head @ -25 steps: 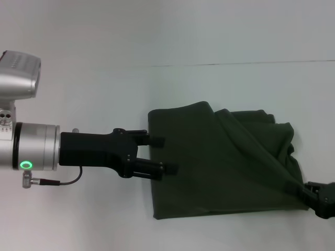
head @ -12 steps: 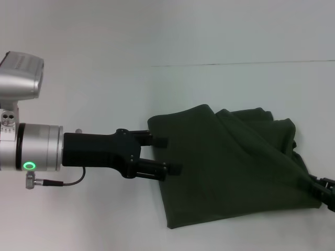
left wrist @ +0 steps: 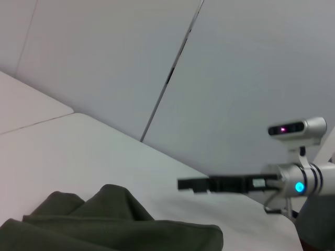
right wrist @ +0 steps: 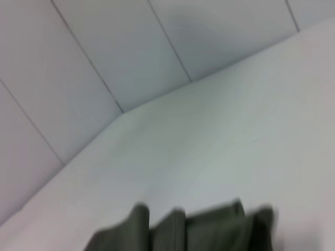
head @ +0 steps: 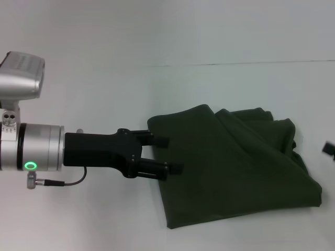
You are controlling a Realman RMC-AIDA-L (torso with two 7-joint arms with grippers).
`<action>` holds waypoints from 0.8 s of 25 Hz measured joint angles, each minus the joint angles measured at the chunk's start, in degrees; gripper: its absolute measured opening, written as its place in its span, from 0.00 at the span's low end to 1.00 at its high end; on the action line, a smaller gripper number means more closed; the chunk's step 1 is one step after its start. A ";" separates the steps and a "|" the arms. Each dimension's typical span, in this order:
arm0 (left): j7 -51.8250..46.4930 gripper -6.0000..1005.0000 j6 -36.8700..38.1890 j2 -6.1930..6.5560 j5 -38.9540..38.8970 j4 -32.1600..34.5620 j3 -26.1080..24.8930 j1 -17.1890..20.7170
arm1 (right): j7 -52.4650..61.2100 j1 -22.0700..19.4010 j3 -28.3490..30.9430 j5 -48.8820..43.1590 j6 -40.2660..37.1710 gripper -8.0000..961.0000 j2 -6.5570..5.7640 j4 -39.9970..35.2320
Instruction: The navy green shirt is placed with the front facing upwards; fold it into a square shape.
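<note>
The navy green shirt (head: 235, 167) lies folded in a rumpled, roughly square bundle on the white table (head: 94, 83), plain green side up with no lettering showing. My left gripper (head: 170, 155) reaches in from the left. It is open, with one finger (head: 159, 141) and the other finger (head: 175, 168) over the shirt's left edge. Only a black sliver of my right gripper (head: 328, 148) shows at the right edge, clear of the cloth. The left wrist view shows the shirt's folds (left wrist: 115, 225) and the right gripper (left wrist: 184, 184) farther off. The right wrist view shows the shirt's edge (right wrist: 183, 230).
A thin seam (head: 235, 64) crosses the table behind the shirt. Pale wall panels (left wrist: 235, 78) stand beyond the table. The right arm's silver wrist with a blue light (left wrist: 299, 186) shows in the left wrist view.
My right gripper has let go of the shirt's near right corner and drawn back to the right edge. The corner now lies flat. The left gripper has barely moved.
</note>
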 joint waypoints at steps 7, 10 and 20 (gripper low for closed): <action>0.04 0.90 0.05 0.01 -0.01 0.00 -0.04 -0.73 | 2.54 10.48 -0.99 -1.27 4.06 0.81 -1.49 0.48; 0.05 0.90 0.06 -0.03 0.00 0.00 -0.02 -1.05 | 5.07 15.69 -5.24 -3.37 9.72 0.81 -1.40 0.53; 0.08 0.90 -0.60 -0.08 0.01 0.00 -0.01 -1.30 | 10.73 21.40 -19.65 -6.26 23.08 0.80 0.02 2.57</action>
